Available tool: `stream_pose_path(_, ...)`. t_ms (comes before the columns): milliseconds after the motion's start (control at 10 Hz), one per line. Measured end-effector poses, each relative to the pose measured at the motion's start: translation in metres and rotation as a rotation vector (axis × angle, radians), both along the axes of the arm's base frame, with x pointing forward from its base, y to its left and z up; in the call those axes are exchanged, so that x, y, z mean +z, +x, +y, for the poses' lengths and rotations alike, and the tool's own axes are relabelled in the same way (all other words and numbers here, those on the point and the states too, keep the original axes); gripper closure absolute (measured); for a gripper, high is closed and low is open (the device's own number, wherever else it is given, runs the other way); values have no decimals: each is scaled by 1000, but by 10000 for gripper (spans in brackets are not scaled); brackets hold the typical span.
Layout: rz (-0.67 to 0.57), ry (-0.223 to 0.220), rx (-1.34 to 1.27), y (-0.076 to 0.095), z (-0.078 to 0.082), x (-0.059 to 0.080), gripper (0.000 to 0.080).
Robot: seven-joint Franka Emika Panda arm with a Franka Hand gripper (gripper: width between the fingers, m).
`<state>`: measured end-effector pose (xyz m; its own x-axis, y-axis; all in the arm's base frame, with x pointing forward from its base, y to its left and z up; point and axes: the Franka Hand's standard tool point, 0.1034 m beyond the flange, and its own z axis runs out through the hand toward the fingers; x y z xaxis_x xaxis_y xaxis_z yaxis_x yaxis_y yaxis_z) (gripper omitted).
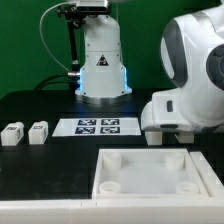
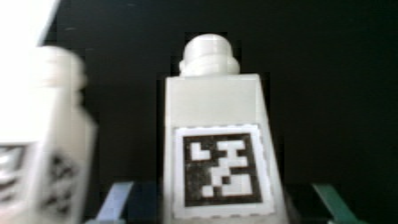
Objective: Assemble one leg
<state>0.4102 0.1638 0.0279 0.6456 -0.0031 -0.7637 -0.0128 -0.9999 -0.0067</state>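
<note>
alignment is what we judge the coming move turns on. the small white plastic block-shaped leg (image 2: 217,130), with a black-and-white square tag on its face, sits straight ahead of the tool (image 2: 222,205). it is centred between the two fingers (image 2: 121,200), its long axis crossing the line between them and its rounded peg end pointing away from the wrist. dark gaps show on both sides, so the tool stands spread and touches nothing. a second leg (image 2: 45,130) sits just beside the first, parallel to it.

in the exterior view we count two small white legs (image 1: 12,133) on the black bench (image 1: 40,165) at that view's left, well apart from the arm (image 1: 190,60). we cannot tell whether they are the wrist view's pair. we also count one large white square tray-like piece (image 1: 150,172) and one marker board (image 1: 97,126).
</note>
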Motion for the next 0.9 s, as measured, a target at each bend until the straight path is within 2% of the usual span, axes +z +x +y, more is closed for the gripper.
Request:
stream_pose_path(100, -29, 33, 12, 18, -13, 30, 509)
stream_pose_path(300, -84, 27, 25, 32, -20, 69, 509)
stream_pose_path(400, -102, 24, 24, 26, -22, 70, 508)
stream_pose_path(500, -168, 31, 17, 34, -18, 59, 508)
stream_pose_path(600, -265, 55, 28, 45, -20, 60, 508)
stream_pose_path(700, -385, 89, 43, 65, -31, 64, 508)
stream_pose_path(800, -464, 107, 50, 86, -44, 82, 508)
stream_pose_path(900, -579, 132, 68, 117, -52, 110, 508)
